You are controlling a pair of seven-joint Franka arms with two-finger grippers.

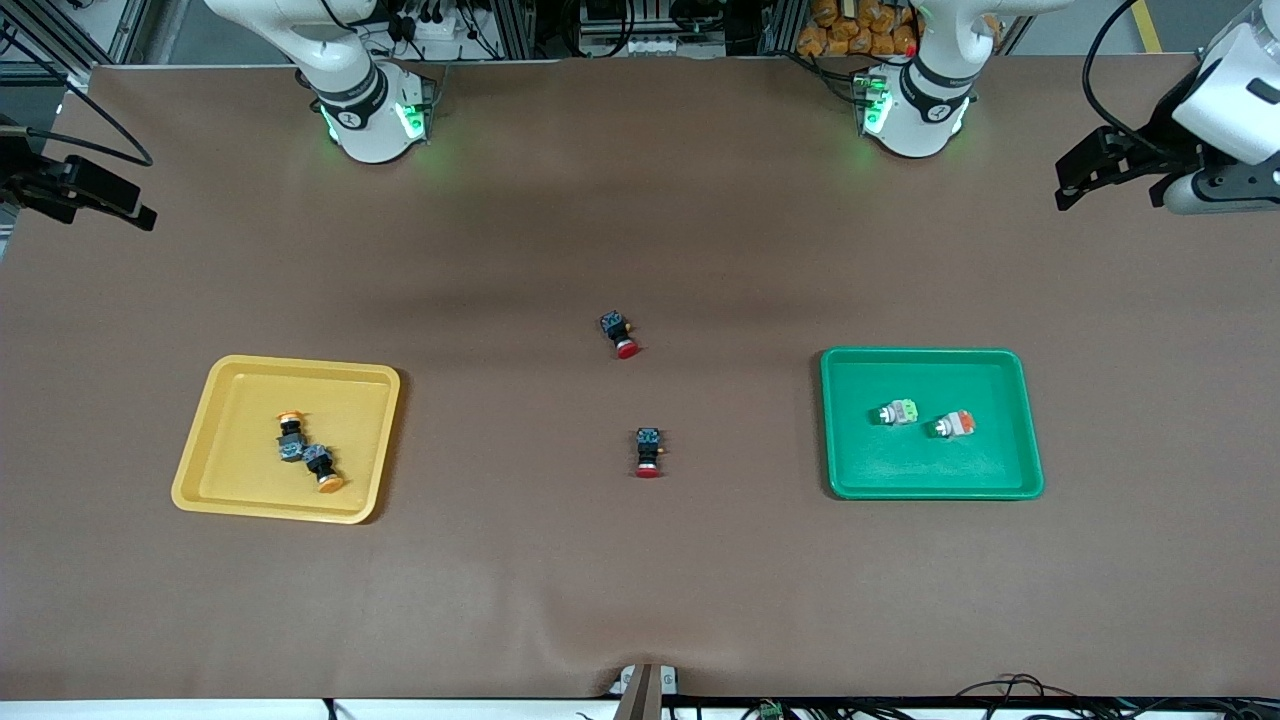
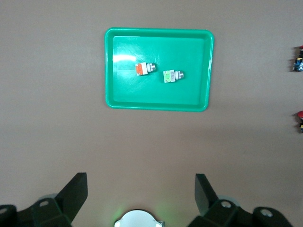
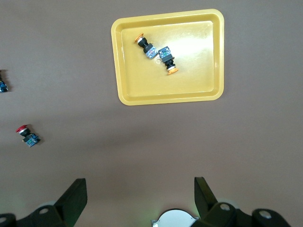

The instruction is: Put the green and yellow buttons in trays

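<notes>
Below the wide, empty left gripper [image 2: 137,189] lay the green tray [image 2: 158,106]; below the wide right gripper [image 3: 137,189], the yellow tray [image 3: 170,98]. Sorting appeared incomplete; both arms waited.

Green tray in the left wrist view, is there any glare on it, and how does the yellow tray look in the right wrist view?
Left wrist view: a white glare patch on the green tray floor near one corner. Right wrist view: a broad bright sheen on the yellow tray floor beside the buttons.
</notes>
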